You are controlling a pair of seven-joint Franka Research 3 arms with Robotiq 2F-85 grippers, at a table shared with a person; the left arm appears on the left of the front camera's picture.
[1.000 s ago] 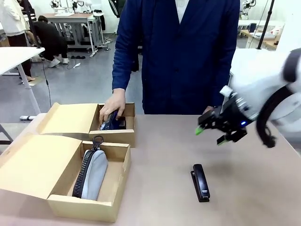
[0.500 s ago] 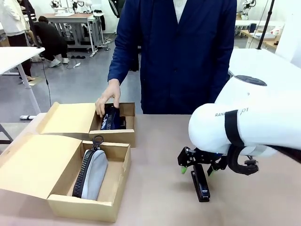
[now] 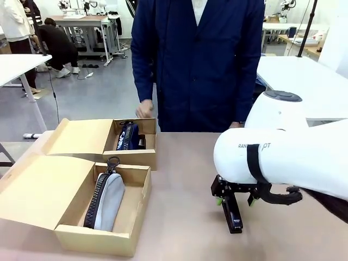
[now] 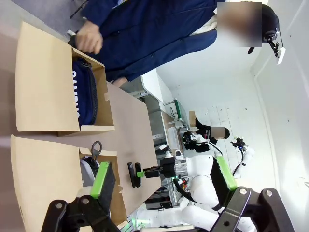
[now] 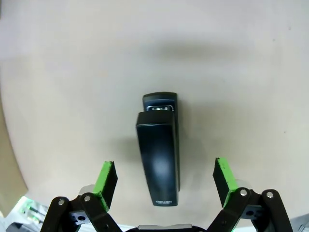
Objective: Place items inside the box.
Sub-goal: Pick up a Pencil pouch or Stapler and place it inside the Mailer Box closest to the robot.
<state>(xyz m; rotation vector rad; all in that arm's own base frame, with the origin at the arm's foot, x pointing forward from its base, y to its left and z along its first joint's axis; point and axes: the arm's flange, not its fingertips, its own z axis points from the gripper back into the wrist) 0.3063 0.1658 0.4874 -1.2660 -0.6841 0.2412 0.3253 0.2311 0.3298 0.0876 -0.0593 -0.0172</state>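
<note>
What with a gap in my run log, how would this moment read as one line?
right arm: jaws open either side of black stapler on table; grey pencil case in near box

Right tool (image 3: 235,201) hides the far end of the stapler (image 3: 234,219)

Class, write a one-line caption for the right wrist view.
Open right gripper poised over a black stapler lying on the table.

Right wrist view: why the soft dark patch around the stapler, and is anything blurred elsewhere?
Right wrist view: the stapler is sharp; soft shadows lie on the table beside and beyond it; the table's edge at lower left bows, a wide-angle effect. Front view: the person's hand by the far box looks smeared, likely by motion. Left wrist view: the scene stands sideways.
</note>
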